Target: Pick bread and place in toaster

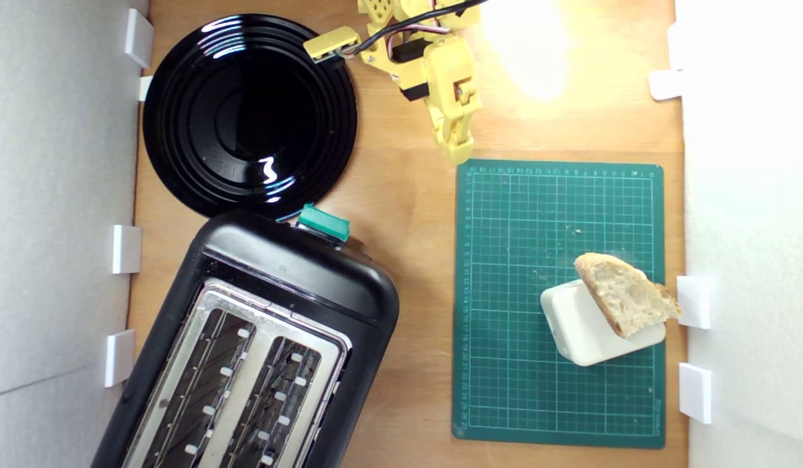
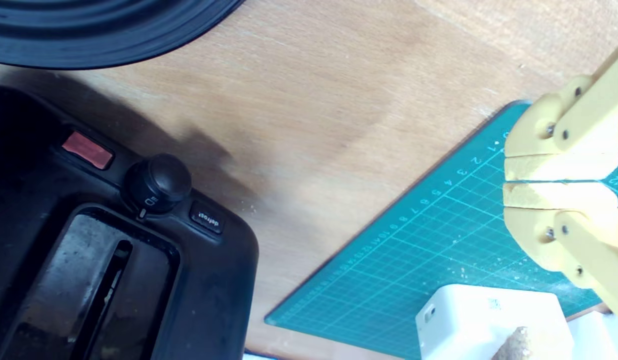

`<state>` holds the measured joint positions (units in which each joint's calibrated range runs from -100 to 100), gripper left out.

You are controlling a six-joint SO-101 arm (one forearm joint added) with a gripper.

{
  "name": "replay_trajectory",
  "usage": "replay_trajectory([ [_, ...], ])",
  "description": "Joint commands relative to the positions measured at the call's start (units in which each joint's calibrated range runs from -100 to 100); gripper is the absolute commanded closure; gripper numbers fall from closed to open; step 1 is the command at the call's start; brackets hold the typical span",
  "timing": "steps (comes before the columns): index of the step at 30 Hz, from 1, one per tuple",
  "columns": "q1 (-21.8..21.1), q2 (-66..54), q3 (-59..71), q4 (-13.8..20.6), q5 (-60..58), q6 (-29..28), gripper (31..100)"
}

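Yellow arm reaches in from the table's (image 1: 408, 214) far edge, gripper (image 1: 458, 153) pressed together, empty, just off the green mat's (image 1: 505, 390) far corner. Bread (image 1: 625, 292), pale crumb, brown crust, leans on white box (image 1: 583, 331) by the mat's edge. Toaster (image 1: 297, 273) well apart.

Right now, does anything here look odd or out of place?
Yes: the bread leans tilted on a white box rather than lying flat on the green mat, where crumbs are scattered.

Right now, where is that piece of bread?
In the exterior view the bread sits at the lower right, leaning on a white plastic box on the green cutting mat, far from the gripper.
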<state>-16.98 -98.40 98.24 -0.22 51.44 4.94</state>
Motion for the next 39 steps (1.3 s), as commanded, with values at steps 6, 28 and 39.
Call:
replay_trajectory([
  [6,-0.4,-0.1,0.0,0.3,-1.3,0.4,96.4],
  [28,-8.2,21.2,-0.2,-3.1,-28.2,0.1,97.1],
  [39,-14.4,41.7,-0.1,-2.4,-50.7,0.0,97.1],
])
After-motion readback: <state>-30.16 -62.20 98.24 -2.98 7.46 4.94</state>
